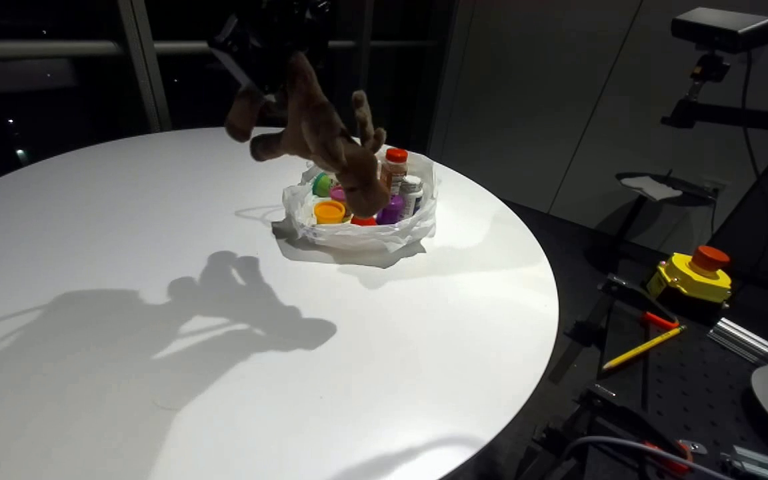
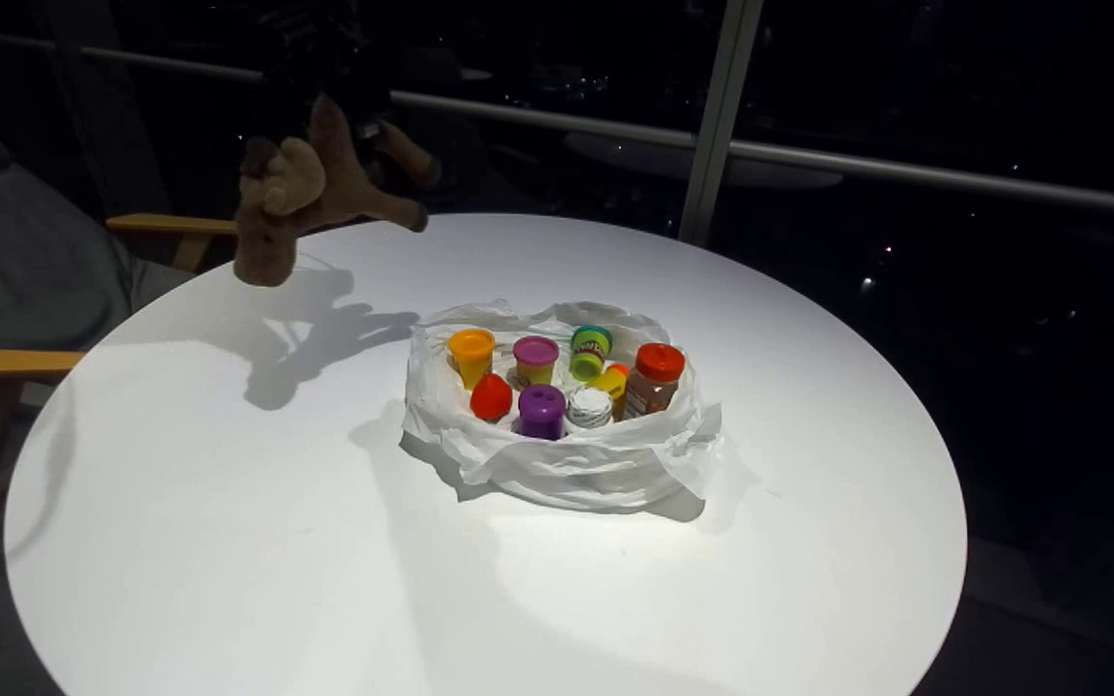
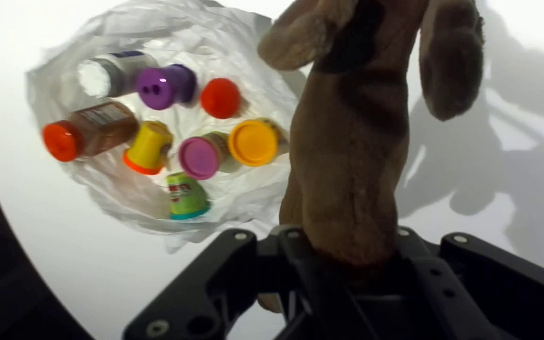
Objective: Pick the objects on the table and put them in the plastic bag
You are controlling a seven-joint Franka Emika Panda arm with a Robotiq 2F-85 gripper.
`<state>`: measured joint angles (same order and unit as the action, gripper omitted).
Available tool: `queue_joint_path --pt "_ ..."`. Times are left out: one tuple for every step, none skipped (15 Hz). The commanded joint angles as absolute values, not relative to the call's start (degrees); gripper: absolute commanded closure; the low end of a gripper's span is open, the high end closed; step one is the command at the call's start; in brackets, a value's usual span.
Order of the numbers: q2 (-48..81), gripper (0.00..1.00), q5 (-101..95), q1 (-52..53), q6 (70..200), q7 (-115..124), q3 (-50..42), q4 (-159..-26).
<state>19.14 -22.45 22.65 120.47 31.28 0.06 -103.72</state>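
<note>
The brown plush antlered animal (image 1: 324, 133) hangs in the air over the round, smooth white table (image 2: 228, 541), its long axis slanting in both exterior views, head low and snout pointing down. It lies below the black jointed claw (image 3: 351, 238), which is clamped on the end away from the head; in the wrist view the body runs from the claw up past the top edge. In an exterior view the translucent whitish plastic bag (image 2: 596, 474) stands well apart from it
</note>
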Motion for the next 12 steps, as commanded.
queue_joint_path --pt "19.6 0.81 -29.9 20.2 118.4 37.5 -1.9 -103.0" --pt "20.8 0.81 -31.8 19.4 118.5 38.1 -2.4 -102.2" --pt "22.2 0.82 -33.7 18.7 118.6 38.7 -2.9 -101.4" --pt "23.2 0.82 -35.1 18.1 118.5 39.0 -3.4 -101.0" --pt "24.5 0.82 -36.1 17.4 118.4 39.3 -3.6 -100.4" --pt "25.5 0.82 -36.2 16.6 118.8 38.8 -3.5 -100.3" --pt "26.8 0.81 -36.5 16.2 118.9 38.7 -3.6 -99.9" --pt "27.8 0.82 -36.6 15.8 119.0 38.8 -3.6 -99.7" --pt "29.0 0.82 -37.1 15.9 119.0 39.5 -3.9 -99.0" --pt "30.3 0.82 -37.6 15.9 119.0 40.2 -4.2 -98.3" --pt "31.6 0.83 -38.4 16.2 118.8 41.0 -4.6 -97.5" --pt "32.9 0.83 -39.6 16.6 118.3 42.1 -5.1 -96.8"
